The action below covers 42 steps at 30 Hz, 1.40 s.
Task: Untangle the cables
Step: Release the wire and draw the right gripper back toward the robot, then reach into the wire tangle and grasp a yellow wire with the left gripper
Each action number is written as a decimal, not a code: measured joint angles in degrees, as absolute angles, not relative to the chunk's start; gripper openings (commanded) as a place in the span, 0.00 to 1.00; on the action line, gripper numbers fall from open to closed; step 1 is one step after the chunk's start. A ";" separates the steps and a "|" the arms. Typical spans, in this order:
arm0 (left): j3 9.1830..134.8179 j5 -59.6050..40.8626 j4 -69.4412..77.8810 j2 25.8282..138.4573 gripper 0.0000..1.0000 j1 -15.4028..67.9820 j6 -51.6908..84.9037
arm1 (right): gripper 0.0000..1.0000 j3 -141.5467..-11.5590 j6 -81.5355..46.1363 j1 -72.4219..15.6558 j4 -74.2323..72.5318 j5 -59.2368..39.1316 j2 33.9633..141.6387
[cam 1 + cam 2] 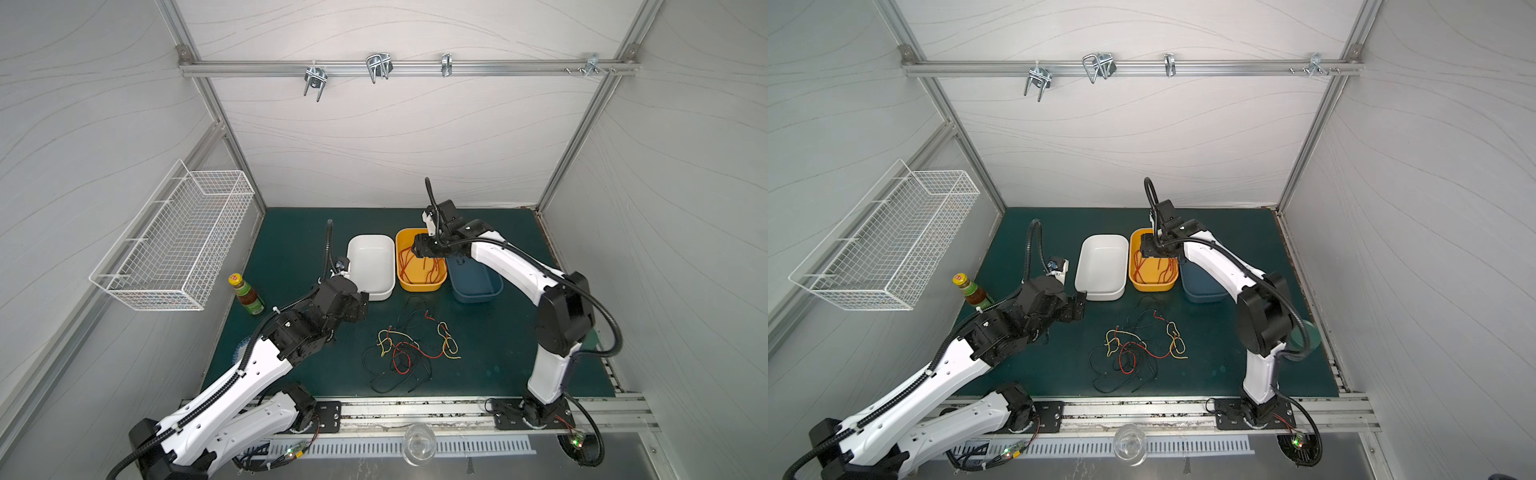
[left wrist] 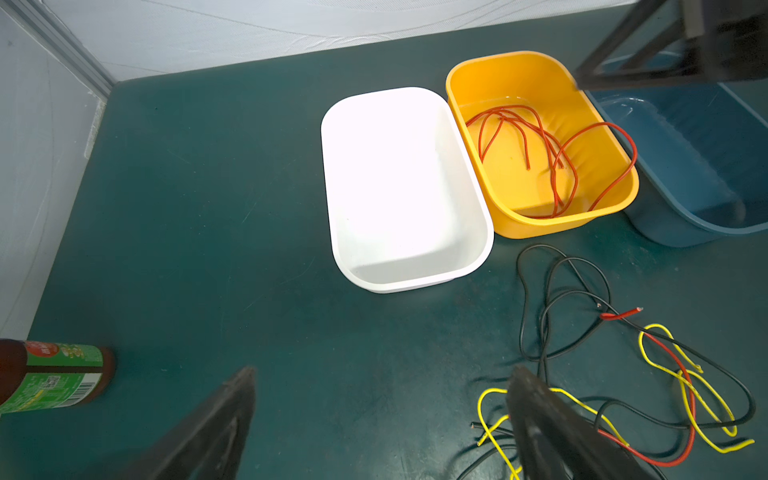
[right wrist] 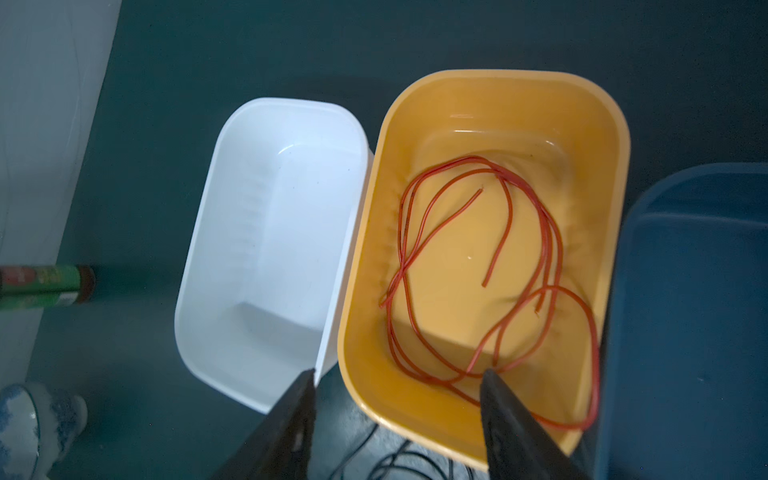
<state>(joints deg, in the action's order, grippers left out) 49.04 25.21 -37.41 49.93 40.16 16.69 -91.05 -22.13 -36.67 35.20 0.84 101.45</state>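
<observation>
Landmark: the orange-yellow rectangular plastic tub (image 1: pixel 422 287).

1. On the near side of the tub, apart from its wall, the tangle (image 1: pixel 411 349) of thin red, black and yellow cables lies flat on the dark green counter (image 1: pixel 291 249). One black loop reaches close to the tub's near wall. The tangle spreads wider than deep, so its long axis runs parallel to that wall. Red and yellow strands cross and loop in the middle, and black strands trail toward the near edge.

2. The left pincer (image 2: pixel 382 374) hangs near-left of the tub, above the counter. Its fingers are spread wide and empty. The tangle begins just beside its tub-side finger, so the left arm is judged the nearer one for the next pick.

3. Left of the tub stands a white rectangular plastic tub (image 1: pixel 376 295), and right of it a dark blue one (image 1: pixel 478 293).

4. Inside the tub lie loose red cables (image 3: pixel 548 232), coiled on its floor.

5. The right pincer (image 3: pixel 399 374) hovers over the tub with its fingers parted, grasping nothing, well apart from the tangle.
</observation>
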 measured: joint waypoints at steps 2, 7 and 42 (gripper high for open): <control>49.04 24.29 -37.43 50.63 0.95 40.16 16.69 | 0.82 -87.39 -20.93 -38.33 35.68 2.83 96.09; 49.06 20.10 -37.76 54.50 0.95 40.36 17.19 | 0.99 -76.27 -19.14 -42.35 37.58 7.46 79.92; 39.59 0.49 -33.34 76.34 0.77 53.69 42.54 | 0.99 -50.15 -17.93 -44.45 50.54 16.05 31.16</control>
